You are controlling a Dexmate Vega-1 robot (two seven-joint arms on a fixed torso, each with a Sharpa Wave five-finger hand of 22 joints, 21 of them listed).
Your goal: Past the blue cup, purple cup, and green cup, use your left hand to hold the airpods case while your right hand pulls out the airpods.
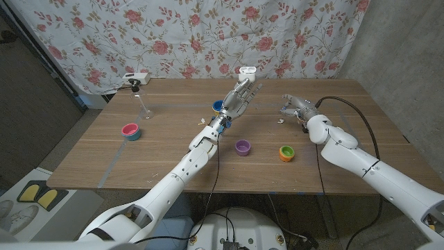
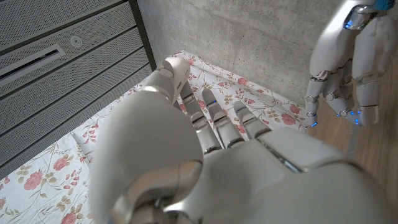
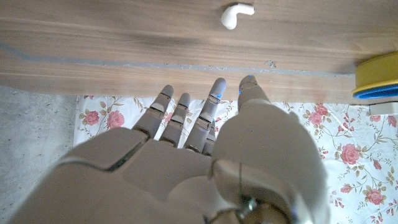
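1. My left hand (image 1: 239, 97) reaches over the middle of the table toward the far edge. Its fingers (image 1: 251, 86) are spread and hold the airpods case. The blue cup (image 1: 216, 106) sits just beside it, partly covered.
2. The airpods case (image 1: 246, 70) is held up off the table, in those fingertips.
3. The purple cup (image 1: 242, 147) and the green cup (image 1: 286, 153) sit toward the near edge, well apart from the case.
4. One earbud (image 3: 237, 14) lies loose on the table just beside my right hand (image 1: 295, 107). That hand's fingers (image 3: 180, 115) are extended, apart and empty.
5. Judgement: one pull is done, and the case is secured. I cannot tell whether anything remains inside it.
6. Next: keep the left fingers round the case body, keeping the top clear. Then bring the right hand across.
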